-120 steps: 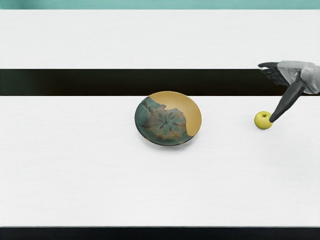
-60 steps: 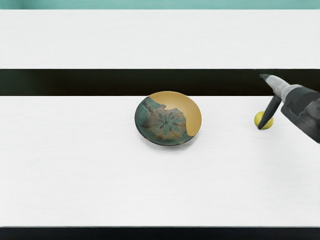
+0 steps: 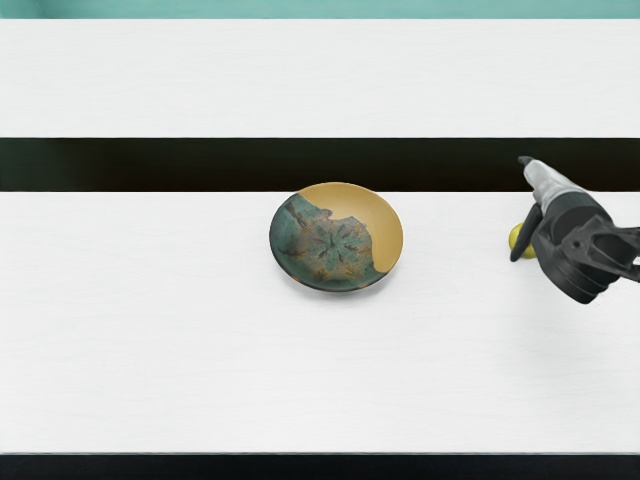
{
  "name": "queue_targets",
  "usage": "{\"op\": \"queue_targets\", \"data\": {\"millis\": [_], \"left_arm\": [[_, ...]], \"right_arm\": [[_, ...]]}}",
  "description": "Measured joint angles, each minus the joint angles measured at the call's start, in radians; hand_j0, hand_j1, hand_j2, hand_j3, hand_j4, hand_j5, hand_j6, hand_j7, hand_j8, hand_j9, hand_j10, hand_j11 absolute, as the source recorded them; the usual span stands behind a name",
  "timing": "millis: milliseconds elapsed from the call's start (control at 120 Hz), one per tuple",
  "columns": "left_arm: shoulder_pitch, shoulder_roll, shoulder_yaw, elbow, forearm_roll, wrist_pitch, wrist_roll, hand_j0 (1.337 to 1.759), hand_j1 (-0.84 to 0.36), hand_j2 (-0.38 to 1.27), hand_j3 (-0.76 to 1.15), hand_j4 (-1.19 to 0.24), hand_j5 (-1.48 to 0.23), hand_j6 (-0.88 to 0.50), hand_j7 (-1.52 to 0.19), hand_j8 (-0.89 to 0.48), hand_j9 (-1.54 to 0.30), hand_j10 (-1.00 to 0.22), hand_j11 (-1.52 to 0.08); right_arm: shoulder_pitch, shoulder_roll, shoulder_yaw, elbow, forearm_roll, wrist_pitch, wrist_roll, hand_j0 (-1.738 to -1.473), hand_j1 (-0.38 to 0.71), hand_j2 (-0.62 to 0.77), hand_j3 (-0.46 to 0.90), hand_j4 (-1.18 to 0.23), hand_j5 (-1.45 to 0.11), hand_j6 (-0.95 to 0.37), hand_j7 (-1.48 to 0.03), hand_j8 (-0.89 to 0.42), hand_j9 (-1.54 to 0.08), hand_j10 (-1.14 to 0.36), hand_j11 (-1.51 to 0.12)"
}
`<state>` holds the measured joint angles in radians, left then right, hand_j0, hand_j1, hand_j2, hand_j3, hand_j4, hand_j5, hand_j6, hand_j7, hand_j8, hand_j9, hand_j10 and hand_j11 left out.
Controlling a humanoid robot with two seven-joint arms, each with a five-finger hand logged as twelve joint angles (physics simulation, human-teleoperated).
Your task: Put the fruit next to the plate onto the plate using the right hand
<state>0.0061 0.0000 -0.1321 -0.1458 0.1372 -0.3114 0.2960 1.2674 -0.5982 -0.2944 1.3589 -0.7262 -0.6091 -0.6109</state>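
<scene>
The fruit (image 3: 514, 238) was left on the table (image 3: 160, 330) at the plate's (image 3: 336, 237) three o'clock. It was hidden more than before by the right hand (image 3: 566, 236), lowered onto it. Whether it was grasped could not be told.

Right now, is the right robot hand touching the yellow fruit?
Cannot tell. In the head view the right robot hand overlaps the yellow fruit and hides most of it, so neither contact nor a gap shows.

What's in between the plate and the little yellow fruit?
Nothing sits there. In the head view, only bare white table lies between the plate and the yellow fruit, which the right hand partly covers.
</scene>
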Motion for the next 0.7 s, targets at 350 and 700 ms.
{"op": "queue_targets", "data": {"millis": [350, 700], "left_arm": [[0.000, 0.000, 0.000, 0.000, 0.000, 0.000, 0.000, 1.658, 0.34, 0.00, 0.00, -0.01, -0.01, -0.01, -0.01, -0.01, -0.01, -0.01, -0.01], [0.000, 0.000, 0.000, 0.000, 0.000, 0.000, 0.000, 1.658, 0.34, 0.00, 0.00, -0.01, -0.01, -0.01, -0.01, -0.01, -0.01, -0.01, -0.01]], "right_arm": [[-0.019, 0.028, -0.045, -0.044, 0.004, -0.002, 0.000, -1.658, -0.18, -0.03, 0.00, -0.14, -0.18, -0.14, -0.18, -0.14, -0.18, -0.14, -0.18], [-0.017, 0.029, -0.044, -0.047, 0.006, -0.002, 0.000, -1.658, -0.01, -0.03, 0.00, -0.30, -0.39, -0.30, -0.39, -0.30, -0.39, -0.30, -0.39]]}}
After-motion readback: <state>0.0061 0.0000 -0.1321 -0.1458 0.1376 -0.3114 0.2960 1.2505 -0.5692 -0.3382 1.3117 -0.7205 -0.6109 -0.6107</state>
